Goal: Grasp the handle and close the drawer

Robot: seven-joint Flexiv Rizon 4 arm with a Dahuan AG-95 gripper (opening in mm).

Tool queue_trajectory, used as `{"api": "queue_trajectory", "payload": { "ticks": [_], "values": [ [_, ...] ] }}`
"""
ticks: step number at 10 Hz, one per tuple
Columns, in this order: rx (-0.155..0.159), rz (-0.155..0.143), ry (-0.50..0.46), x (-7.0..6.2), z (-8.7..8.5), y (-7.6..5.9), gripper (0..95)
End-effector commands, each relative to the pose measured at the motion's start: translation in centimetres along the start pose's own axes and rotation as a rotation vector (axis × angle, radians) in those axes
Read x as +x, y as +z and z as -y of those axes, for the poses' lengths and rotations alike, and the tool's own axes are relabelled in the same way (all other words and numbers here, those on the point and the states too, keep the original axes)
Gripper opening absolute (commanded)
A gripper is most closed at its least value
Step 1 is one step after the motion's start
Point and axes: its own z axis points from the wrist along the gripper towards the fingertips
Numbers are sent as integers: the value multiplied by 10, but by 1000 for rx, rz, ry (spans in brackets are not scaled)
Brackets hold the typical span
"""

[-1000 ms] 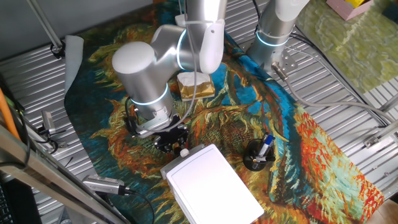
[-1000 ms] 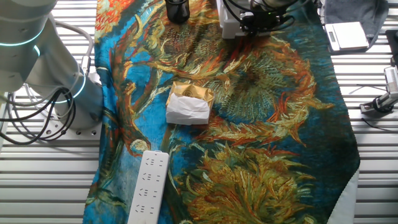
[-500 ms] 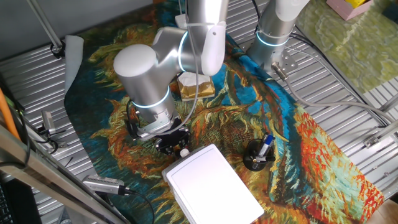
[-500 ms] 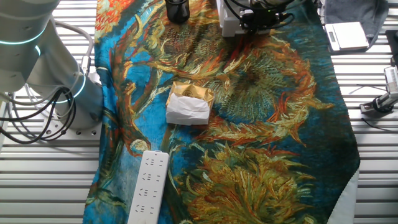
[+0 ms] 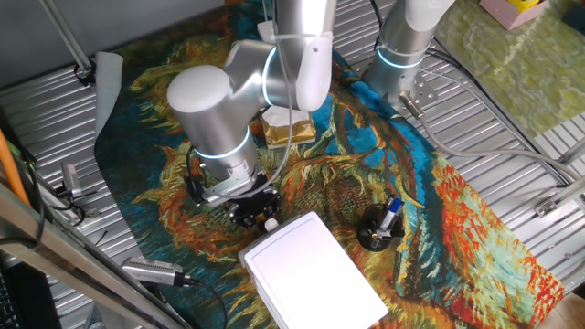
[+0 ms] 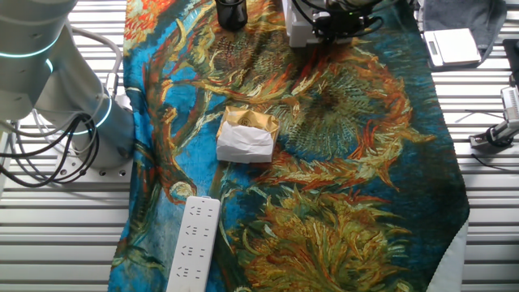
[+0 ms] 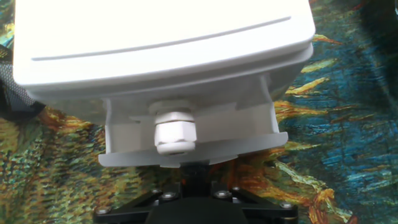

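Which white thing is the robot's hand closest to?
The flat-topped white plastic box, whose small round whitish knob sits right at the hand. The white power strip and the tan-and-white tissue pack lie much farther off.

**What my arm looks like from here**

On one fixed view I see the arm (image 5: 219,100) as fat, glossy white-grey rounded links, with thin glowing cyan rings at the joints. Black cables loop at 7 o'clock off the wrist. The gripper (image 5: 254,206) is matte black and blocky. On the hand view its black body (image 7: 193,198) carries small silver screw heads. Another such base (image 6: 49,73) shows a cyan ring and grey cables.
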Motion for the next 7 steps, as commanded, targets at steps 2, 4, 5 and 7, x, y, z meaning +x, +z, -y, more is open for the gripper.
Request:
{"api": "queue_trajectory", "payload": {
  "ticks": [2,4,5,7],
  "values": [
    [1,24,0,-2,0,-1,0],
    [5,38,2,-4,-1,1,0],
    [8,41,4,-5,-1,2,0],
    [14,50,0,-6,-2,2,0]
  ]
}}
